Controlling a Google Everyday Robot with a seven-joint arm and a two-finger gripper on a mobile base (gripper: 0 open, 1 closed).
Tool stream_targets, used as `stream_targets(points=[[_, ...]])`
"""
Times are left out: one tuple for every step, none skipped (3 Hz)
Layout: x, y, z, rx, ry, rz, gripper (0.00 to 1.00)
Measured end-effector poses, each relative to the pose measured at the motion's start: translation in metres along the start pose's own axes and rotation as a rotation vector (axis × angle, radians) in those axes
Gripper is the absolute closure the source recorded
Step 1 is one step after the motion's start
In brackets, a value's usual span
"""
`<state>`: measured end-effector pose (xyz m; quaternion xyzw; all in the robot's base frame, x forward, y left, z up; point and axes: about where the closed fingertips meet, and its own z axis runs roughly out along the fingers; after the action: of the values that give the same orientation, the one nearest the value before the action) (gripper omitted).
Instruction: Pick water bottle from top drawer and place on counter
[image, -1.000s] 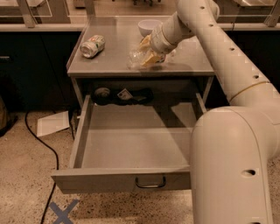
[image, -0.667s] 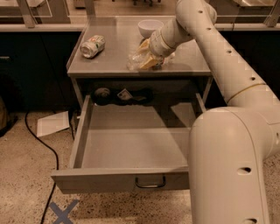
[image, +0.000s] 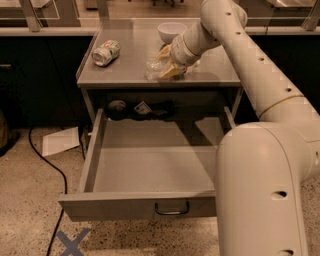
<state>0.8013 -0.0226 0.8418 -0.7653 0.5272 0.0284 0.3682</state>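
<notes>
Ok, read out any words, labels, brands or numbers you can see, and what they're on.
"X": blue tape cross on the speckled floor, a mark only.
Crushed green-and-white can on the grey metal counter: printing too blurred to read.
Small clear crinkled water bottle, at the claw on the counter: nothing readable.
White paper sheet on the floor: nothing legible.

Only a blue X (image: 72, 242) on the floor (image: 30, 200) reads clearly; the gripper (image: 170, 67) hangs over the counter (image: 125, 70).
</notes>
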Motion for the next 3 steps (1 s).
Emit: stream_targets(points=[[0.0, 0.0, 0.0, 0.0, 0.0, 0.0, 0.35], [0.0, 0.0, 0.0, 0.0, 0.0, 0.0, 0.12], [0.0, 0.0, 0.0001, 0.0, 0.0, 0.0, 0.0]])
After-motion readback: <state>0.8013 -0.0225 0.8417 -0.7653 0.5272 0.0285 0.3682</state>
